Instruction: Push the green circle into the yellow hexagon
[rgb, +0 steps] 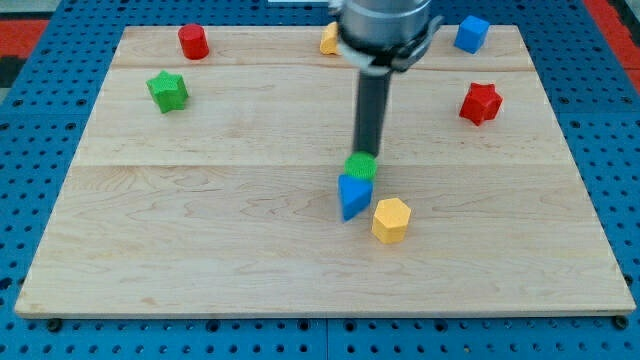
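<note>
The green circle (361, 166) sits near the board's middle, in full view in front of my rod. It touches the blue triangle (353, 194) just below it. The yellow hexagon (391, 220) lies below and to the right of both, close to the triangle. My tip (367, 152) rests at the green circle's top edge, on its upper side in the view.
A green star (168, 91) is at the upper left, a red cylinder (193, 42) above it. A yellow block (330, 40) is partly hidden behind the arm at the top. A blue cube (472, 33) and a red star (480, 103) are at the upper right.
</note>
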